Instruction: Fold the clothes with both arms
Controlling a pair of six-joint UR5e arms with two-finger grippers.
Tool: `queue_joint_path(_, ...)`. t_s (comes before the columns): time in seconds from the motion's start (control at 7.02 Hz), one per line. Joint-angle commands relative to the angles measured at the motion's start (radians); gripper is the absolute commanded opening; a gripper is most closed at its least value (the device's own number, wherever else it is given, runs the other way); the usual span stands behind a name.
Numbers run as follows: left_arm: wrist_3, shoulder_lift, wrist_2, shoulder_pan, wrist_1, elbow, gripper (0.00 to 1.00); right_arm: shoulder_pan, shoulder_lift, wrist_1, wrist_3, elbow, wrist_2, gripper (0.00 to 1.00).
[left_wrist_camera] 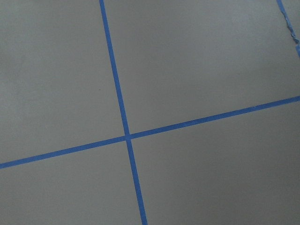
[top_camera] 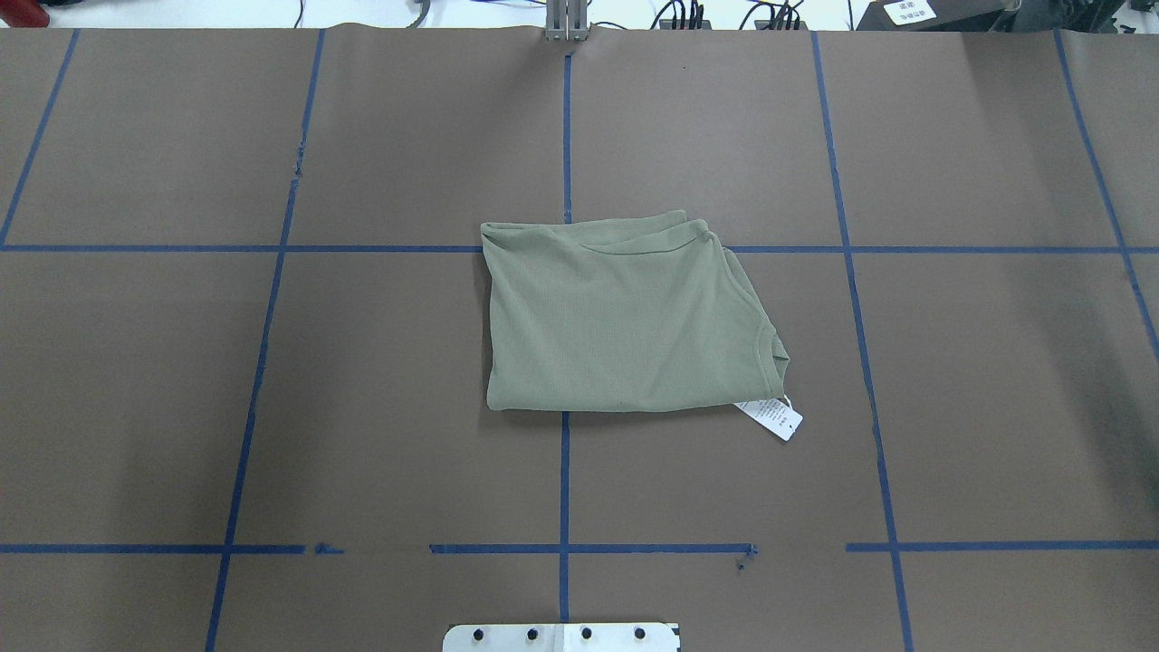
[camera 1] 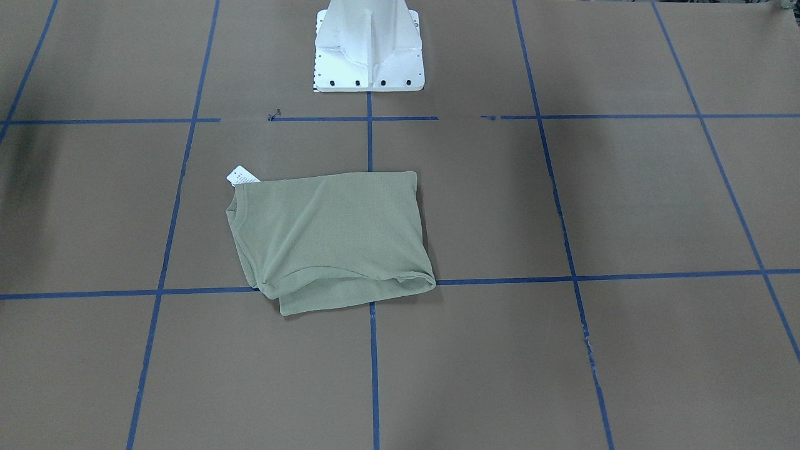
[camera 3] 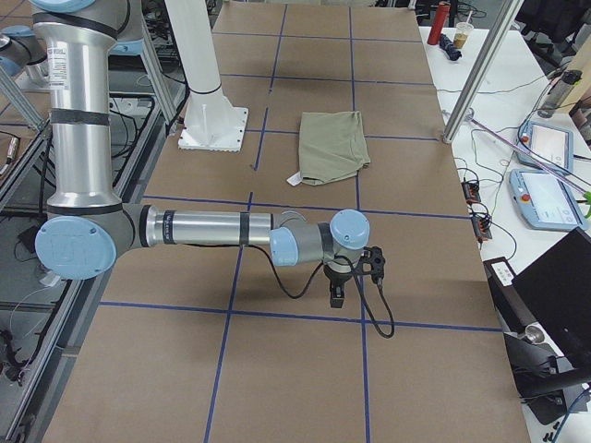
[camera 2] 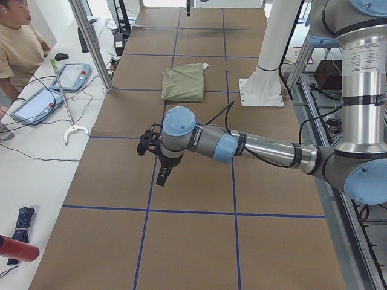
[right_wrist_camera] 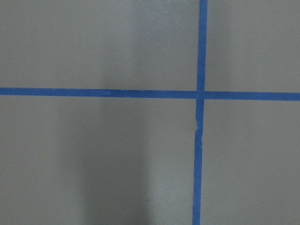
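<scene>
A: Now, item one?
B: Shirt (top_camera: 625, 317): folded, just before the pedestal (camera 1: 369, 50). Soft, light, limp; we'd pinch its edges.
A: Left gripper (camera 2: 162, 179), right gripper (camera 3: 336, 297)?
B: Far from pedestal; we cannot tell their state.

Open tabletop (top_camera: 226, 398) runs all round the folded shirt (top_camera: 625, 317), so any side's reachable. The white pedestal (camera 1: 369, 47) stands near it, robot side.
</scene>
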Motion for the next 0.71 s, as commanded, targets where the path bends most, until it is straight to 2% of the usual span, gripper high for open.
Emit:
queue_joint_path(0.0,0.000,0.001,-0.020,0.000,0.004,-0.017,1.00,0.000,0.011,0.000,0.002,0.000,0.001,1.00)
queue_joint_path(0.57,0.000,-0.002,-0.019,0.000,0.002,-0.030,1.00,-0.001,0.040,-0.001,0.001,-0.006,0.002,1.00)
